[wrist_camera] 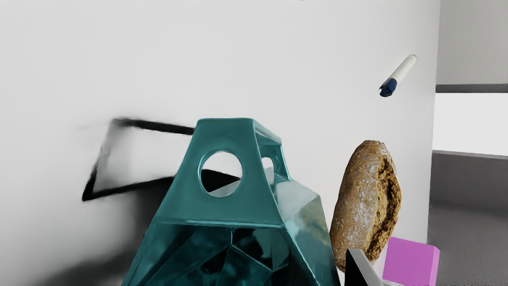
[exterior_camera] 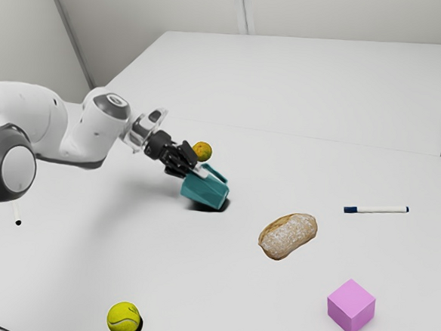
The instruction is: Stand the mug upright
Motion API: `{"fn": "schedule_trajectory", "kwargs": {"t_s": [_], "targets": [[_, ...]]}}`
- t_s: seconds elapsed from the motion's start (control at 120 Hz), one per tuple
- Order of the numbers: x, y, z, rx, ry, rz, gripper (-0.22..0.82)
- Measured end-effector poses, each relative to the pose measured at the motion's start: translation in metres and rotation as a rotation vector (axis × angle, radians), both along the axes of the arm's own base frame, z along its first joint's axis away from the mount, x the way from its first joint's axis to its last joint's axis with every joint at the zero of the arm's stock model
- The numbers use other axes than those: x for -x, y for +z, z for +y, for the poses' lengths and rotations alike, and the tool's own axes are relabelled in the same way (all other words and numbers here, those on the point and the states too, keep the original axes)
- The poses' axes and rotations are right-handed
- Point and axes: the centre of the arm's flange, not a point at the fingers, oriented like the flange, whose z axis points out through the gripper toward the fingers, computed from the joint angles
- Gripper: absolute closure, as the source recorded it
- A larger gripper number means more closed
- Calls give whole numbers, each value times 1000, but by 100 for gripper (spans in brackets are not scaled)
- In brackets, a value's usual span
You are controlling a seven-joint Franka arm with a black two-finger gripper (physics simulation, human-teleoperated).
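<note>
**Tipped mug: what could go wrong from here**

The teal mug (exterior_camera: pixel 205 190) is seen leaning well over on its side above the white tabletop (exterior_camera: pixel 296 163), handle (wrist_camera: pixel 226 137) up, mouth toward the claw (exterior_camera: pixel 196 170). So, not upright. Whether it's clenched by the claw or just sat against it can't be told, nor whether the tabletop is touched.

Biggest worry: a slip. If the wall is only gripped near its edge, the mug could be twisted loose mid-turn. If it's let go while tilted, it'd probably be dropped back onto its side. The handle could also get snagged by the claw, and the orange (exterior_camera: pixel 202 150) close by might be knocked by a wide swing. The bread (exterior_camera: pixel 287 235) looks safer.

Brands or labels? No writing can be made out on the mug or the pen (exterior_camera: pixel 376 210).
</note>
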Motion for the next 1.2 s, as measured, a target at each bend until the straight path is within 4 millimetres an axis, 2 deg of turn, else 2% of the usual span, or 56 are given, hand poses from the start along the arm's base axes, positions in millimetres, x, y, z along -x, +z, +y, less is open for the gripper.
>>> {"fn": "schedule_trajectory", "kwargs": {"t_s": [0.175, 0.233, 0.275, 0.367, 0.4, 0.492, 0.575, 0.675, 0.85, 1.2], "targets": [[0, 17, -12, 8, -33, -31, 74], [1, 29, -16, 5, -44, -50, 75], [2, 44, -18, -7, -54, -68, 76], [9, 104, -26, -146, -137, -128, 77], [12, 120, -27, -209, -166, -139, 77], [19, 141, -25, -380, -229, -136, 77], [24, 151, -36, -539, -297, -133, 78], [36, 145, -41, -677, -326, -119, 78], [60, 102, -33, -814, -305, -91, 78], [68, 64, -36, -883, -219, -104, 78]]}}
